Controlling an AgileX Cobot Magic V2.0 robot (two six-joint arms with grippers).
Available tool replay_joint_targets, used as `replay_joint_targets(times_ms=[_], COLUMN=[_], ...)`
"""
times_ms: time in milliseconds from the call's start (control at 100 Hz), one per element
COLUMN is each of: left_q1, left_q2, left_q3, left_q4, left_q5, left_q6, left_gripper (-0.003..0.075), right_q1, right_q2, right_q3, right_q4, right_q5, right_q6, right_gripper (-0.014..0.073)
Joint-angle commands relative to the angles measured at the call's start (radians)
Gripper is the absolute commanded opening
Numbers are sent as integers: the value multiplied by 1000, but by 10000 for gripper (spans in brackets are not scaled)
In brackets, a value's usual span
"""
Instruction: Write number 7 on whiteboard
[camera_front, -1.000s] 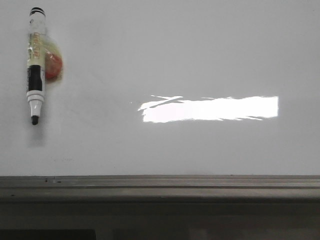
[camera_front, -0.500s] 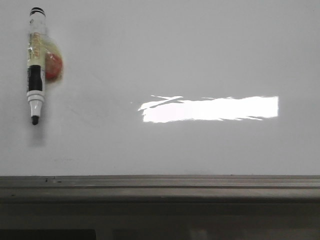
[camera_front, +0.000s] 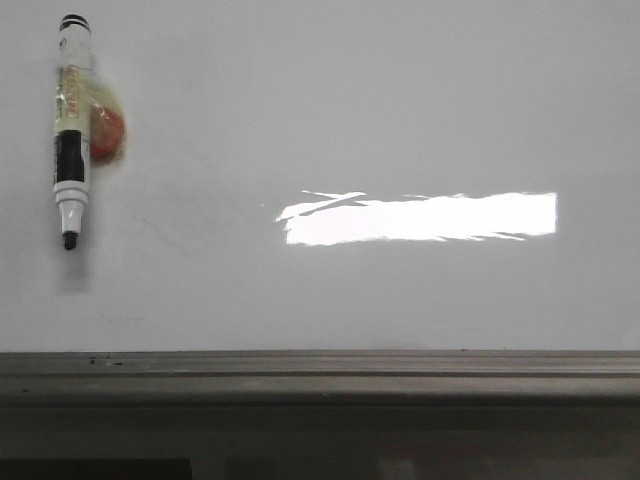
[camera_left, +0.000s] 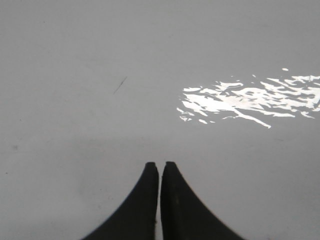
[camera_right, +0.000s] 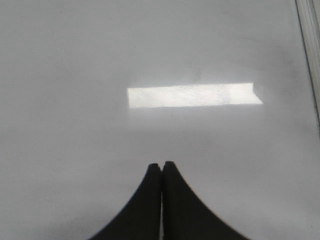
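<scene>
Front view: no difference from half a second or a full second ago. Same marker (camera_front: 70, 130) hanging tip down near the upper left of the whiteboard (camera_front: 400, 100), beside a red and yellowish blob (camera_front: 107, 132), perhaps a magnet or holder, though too blurred to tell. Same bright glare patch (camera_front: 420, 218) right of centre, same grey rail (camera_front: 320, 365) along the lower edge. No arm in sight here. Meaning for the task, as a judgement: not begun, the marker untouched and no number 7 anywhere on the board.

Left wrist view: left gripper (camera_left: 160, 167) pinched together with only a hairline slit between the tips, nothing held, facing bare board. Just one short faint dark dash (camera_left: 120, 85) on the white, far too small to be a numeral; broken glare off to one side.

Right wrist view: right gripper (camera_right: 161, 166) likewise pressed closed and empty, pointed at the glossy white surface with the glare rectangle ahead and a strip of the rail at the corner. Board otherwise clean and unmarked, wide room left for the 7.
</scene>
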Motion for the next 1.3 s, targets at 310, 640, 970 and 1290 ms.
replay_joint_targets(times_ms=[310,640,970,1290], left_q1=[-2,-2,-2,-2], left_q2=[-29,-29,-29,-29], left_q3=[23,23,23,23], left_q4=[-8,-8,-8,-8], left_q5=[-79,-79,-79,-89], left_q6=[-3,-3,-3,-3], left_gripper=[-18,-18,-18,-18], right_q1=[-6,-6,-6,-6], right_q2=[-18,-18,-18,-18], right_q3=[34,34,34,34], right_q4=[-14,-14,-14,-14], right_q5=[-94,-107,-111,-116], right_q6=[-10,-10,-10,-10], right_gripper=[-67,-67,-67,-67])
